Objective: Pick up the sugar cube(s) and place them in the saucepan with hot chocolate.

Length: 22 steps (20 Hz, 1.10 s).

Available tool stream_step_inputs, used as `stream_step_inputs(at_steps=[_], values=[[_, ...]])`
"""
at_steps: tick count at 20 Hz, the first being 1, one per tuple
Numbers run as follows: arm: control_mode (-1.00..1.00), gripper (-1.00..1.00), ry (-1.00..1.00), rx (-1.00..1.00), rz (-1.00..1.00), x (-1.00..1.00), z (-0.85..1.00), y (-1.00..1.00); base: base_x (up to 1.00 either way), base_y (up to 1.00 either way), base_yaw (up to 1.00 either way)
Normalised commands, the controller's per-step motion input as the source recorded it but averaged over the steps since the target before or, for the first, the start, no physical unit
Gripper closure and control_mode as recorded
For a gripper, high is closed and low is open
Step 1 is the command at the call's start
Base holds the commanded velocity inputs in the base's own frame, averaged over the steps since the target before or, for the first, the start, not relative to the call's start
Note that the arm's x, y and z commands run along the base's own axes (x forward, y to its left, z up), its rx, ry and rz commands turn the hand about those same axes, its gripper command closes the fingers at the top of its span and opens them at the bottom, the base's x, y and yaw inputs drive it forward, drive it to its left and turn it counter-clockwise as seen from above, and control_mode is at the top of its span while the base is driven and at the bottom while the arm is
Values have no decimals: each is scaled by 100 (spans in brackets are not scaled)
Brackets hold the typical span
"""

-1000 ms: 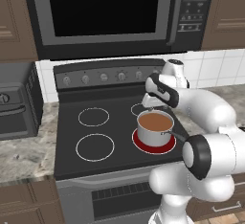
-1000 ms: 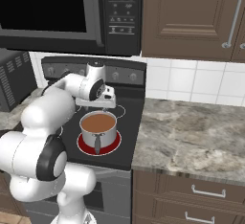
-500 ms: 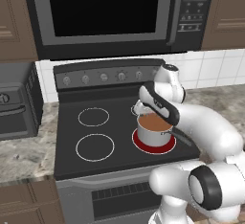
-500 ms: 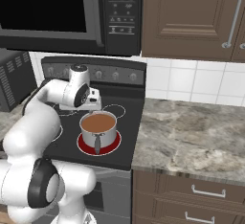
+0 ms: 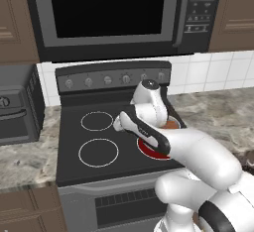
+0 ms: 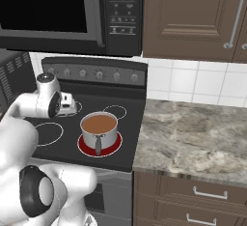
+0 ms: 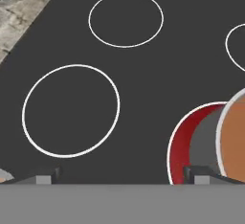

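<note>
1. We see the saucepan (image 6: 99, 129) with brown hot chocolate standing on the glowing red burner (image 6: 114, 148) at the front right of the black stove top (image 6: 58, 145), its dark handle pointing toward the stove's front edge.
2. In the hand view the saucepan (image 7: 225, 139) sits at the right edge, with the red burner ring curving around its left side.
3. We cannot make out any sugar cube in these pictures.
4. The gripper (image 6: 67, 105) hangs over the stove just left of the saucepan, apart from it; its fingers (image 7: 48, 176) stand spread wide with nothing between them.
5. In the left base view the gripper (image 5: 119, 124) is over the middle of the stove top, and the white arm covers most of the saucepan.
6. Three unlit burners show as white rings on the stove top.
7. Behind is a row of knobs (image 6: 99, 75), and above hangs a microwave (image 6: 72, 12); its keypad markings are too small for us to read.
8. A marbled stone bench (image 6: 193, 133) lies to the right, with brown cabinets (image 6: 193, 17) above it.
</note>
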Motion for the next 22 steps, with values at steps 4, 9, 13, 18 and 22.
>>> stream_step_inputs(at_steps=[4, 9, 13, 18, 22], values=[[-100, -100, 7, -2, 2, 4, 0, 100, 0, 0, 0], [-100, -100, 10, 0, 0, 9, -2, 99, 0, 0, 0], [-100, -100, 7, 0, 1, 17, -12, 89, 0, 0, 0], [-100, -100, 1, 0, 4, 8, -36, 82, 0, 0, 0], [-100, -100, 0, 0, 8, 2, -53, 72, 0, 0, 0]])
